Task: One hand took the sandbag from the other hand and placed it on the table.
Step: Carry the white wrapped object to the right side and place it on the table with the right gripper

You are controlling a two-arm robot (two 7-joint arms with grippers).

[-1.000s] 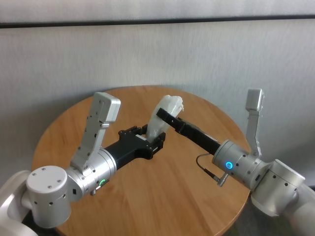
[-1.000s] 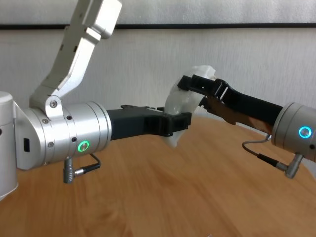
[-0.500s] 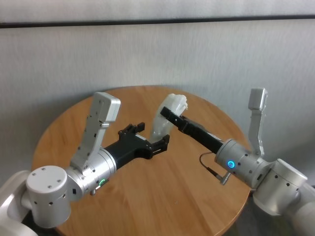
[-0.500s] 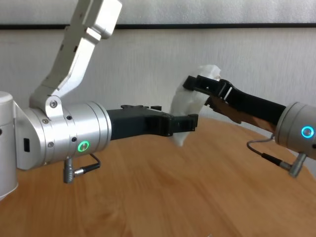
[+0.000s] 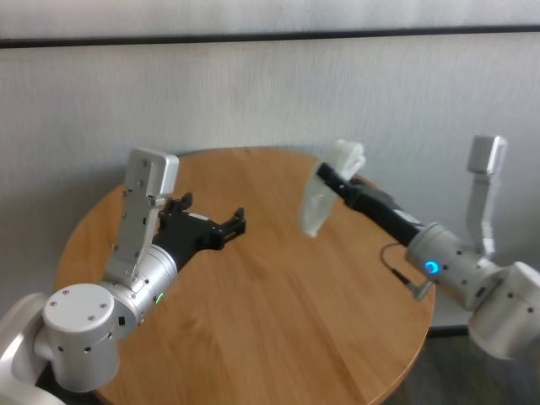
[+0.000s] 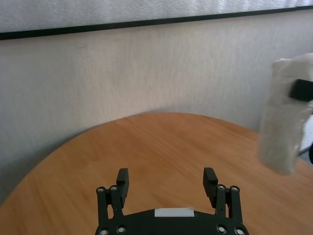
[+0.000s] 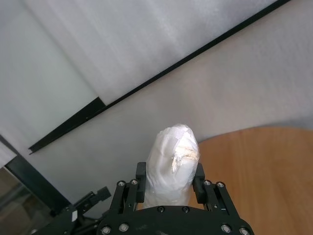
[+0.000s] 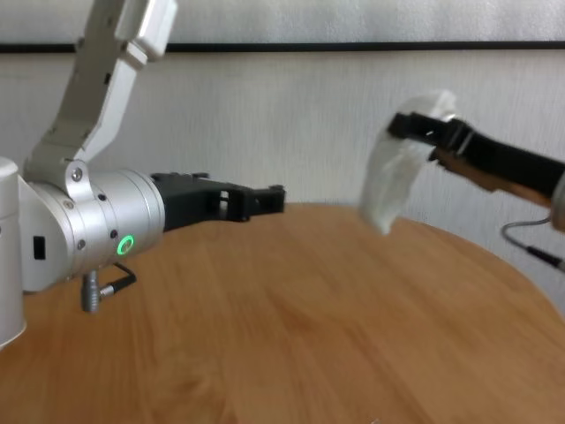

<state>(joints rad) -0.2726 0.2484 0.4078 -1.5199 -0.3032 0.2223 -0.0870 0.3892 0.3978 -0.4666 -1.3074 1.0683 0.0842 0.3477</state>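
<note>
**Sandbag held by right end effector, above the counter**

Right end effector (image 5: 327,178) (blue ring on wrist): fingers closed on the upper part of the white sandbag (image 5: 319,202). Right wrist view shows both fingers pressed against the bag's sides, the crinkled top end sticking out past the fingertips. The rest of the bag hangs down below the grip, slightly tilted. Chest view shows the bag's lower end clear of the wooden counter (image 5: 270,337), not touching it.

Left end effector (image 5: 236,222) (green ring on wrist): fingers spread wide apart, nothing between them; left wrist view confirms bare fingertips (image 6: 122,176) over the wood. It sits well above the counter, pointing toward the sandbag, well apart from it. From this end effector, the sandbag is ahead and off to the right, higher than the fingertips.

The two end effectors face each other across the counter with open wood between them. Grey wall with a dark horizontal strip behind.
</note>
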